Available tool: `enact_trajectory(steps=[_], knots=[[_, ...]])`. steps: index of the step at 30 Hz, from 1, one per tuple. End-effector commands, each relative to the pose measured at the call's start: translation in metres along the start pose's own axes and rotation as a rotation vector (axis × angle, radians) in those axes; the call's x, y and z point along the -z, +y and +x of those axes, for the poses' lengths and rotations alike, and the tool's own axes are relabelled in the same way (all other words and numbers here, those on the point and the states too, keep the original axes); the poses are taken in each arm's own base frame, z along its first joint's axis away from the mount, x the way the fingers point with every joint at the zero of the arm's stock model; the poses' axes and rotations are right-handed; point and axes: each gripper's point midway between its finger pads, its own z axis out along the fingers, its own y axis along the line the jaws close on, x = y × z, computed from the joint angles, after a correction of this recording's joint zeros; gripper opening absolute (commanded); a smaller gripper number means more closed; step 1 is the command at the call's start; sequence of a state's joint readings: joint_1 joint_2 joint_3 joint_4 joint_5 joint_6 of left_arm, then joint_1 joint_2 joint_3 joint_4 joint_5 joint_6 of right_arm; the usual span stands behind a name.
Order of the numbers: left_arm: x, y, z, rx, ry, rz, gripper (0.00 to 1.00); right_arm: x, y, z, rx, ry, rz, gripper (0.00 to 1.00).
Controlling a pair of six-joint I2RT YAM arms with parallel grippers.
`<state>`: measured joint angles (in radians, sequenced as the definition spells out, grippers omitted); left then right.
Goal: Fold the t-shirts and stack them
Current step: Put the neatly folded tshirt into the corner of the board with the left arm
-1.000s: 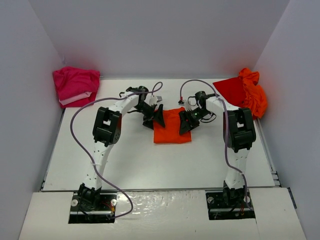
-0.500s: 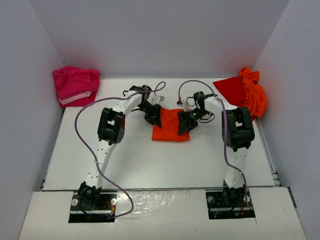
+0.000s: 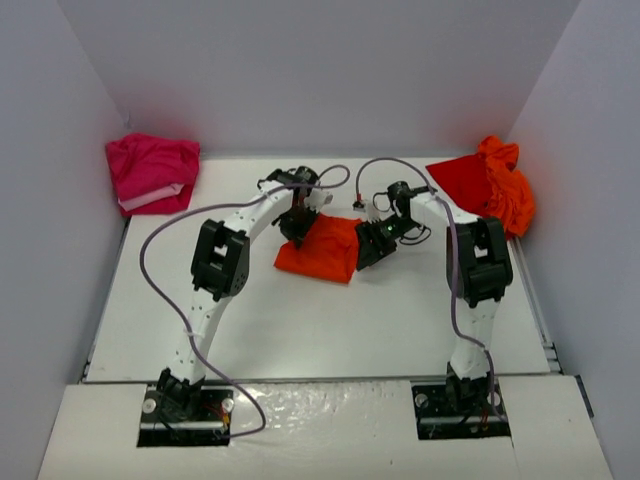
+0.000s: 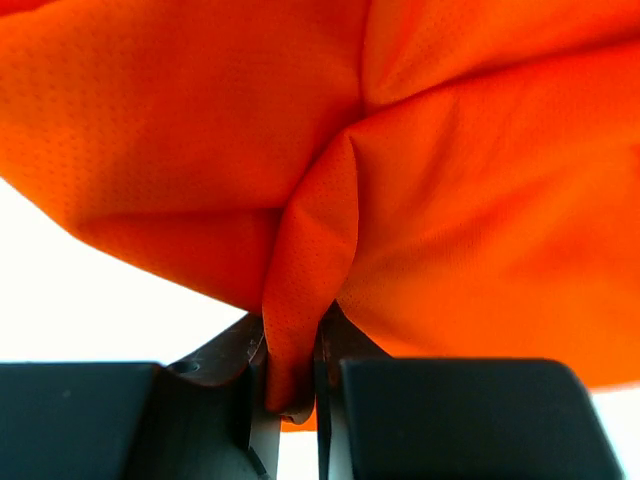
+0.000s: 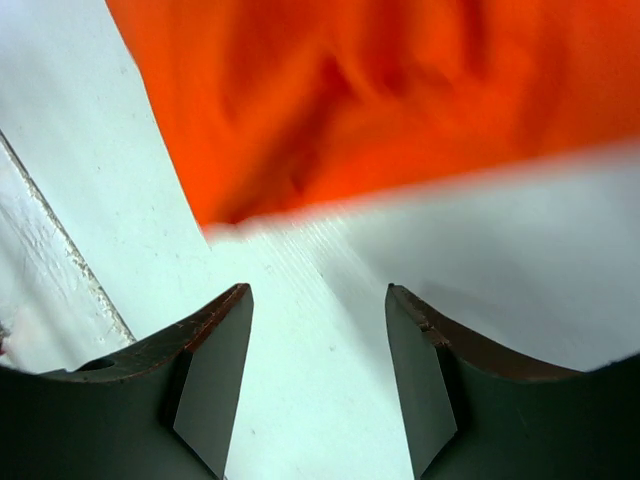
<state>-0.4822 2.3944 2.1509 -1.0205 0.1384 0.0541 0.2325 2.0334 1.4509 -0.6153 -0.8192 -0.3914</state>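
Observation:
A folded orange t-shirt [image 3: 322, 252] lies mid-table, its left edge lifted. My left gripper [image 3: 298, 226] is shut on that edge. In the left wrist view a pinched fold of the orange t-shirt [image 4: 420, 200] sits between the jaws of the left gripper [image 4: 291, 350]. My right gripper [image 3: 371, 244] hangs at the shirt's right edge, open and holding nothing. The right wrist view shows the right gripper [image 5: 318, 300] over bare table with the orange t-shirt [image 5: 380, 100] just ahead. A magenta pink t-shirt [image 3: 150, 172] lies at the back left. Red and orange t-shirts [image 3: 490, 185] are heaped at the back right.
The white table [image 3: 300, 330] is boxed in by white walls on the left, back and right. Purple cables [image 3: 160, 235] loop off both arms above the table. A seam of the table [image 5: 60, 250] runs to the left of the right gripper.
The left gripper closed on the orange shirt's left edge and dragged it leftward, so the shirt now lies skewed and shifted left. The right gripper stayed open, almost still.

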Motion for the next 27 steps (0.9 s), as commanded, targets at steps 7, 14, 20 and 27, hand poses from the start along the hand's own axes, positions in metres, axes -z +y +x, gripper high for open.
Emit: enact_trajectory(steps=[7,14,20,27], knots=[[0.104,0.176,0.0,-0.09,-0.004,-0.652,0.0,0.063,0.029,-0.036,0.134,-0.153,0.07,0.53],[0.161,0.231,-0.023,-0.115,-0.027,-0.988,0.0,0.068,0.034,-0.037,0.152,-0.166,0.076,0.53],[0.217,0.272,-0.048,-0.079,-0.082,-1.139,0.0,0.069,0.036,-0.038,0.151,-0.17,0.071,0.53],[0.234,0.322,-0.057,-0.097,-0.058,-1.302,0.0,0.065,0.032,-0.034,0.146,-0.158,0.073,0.53]])
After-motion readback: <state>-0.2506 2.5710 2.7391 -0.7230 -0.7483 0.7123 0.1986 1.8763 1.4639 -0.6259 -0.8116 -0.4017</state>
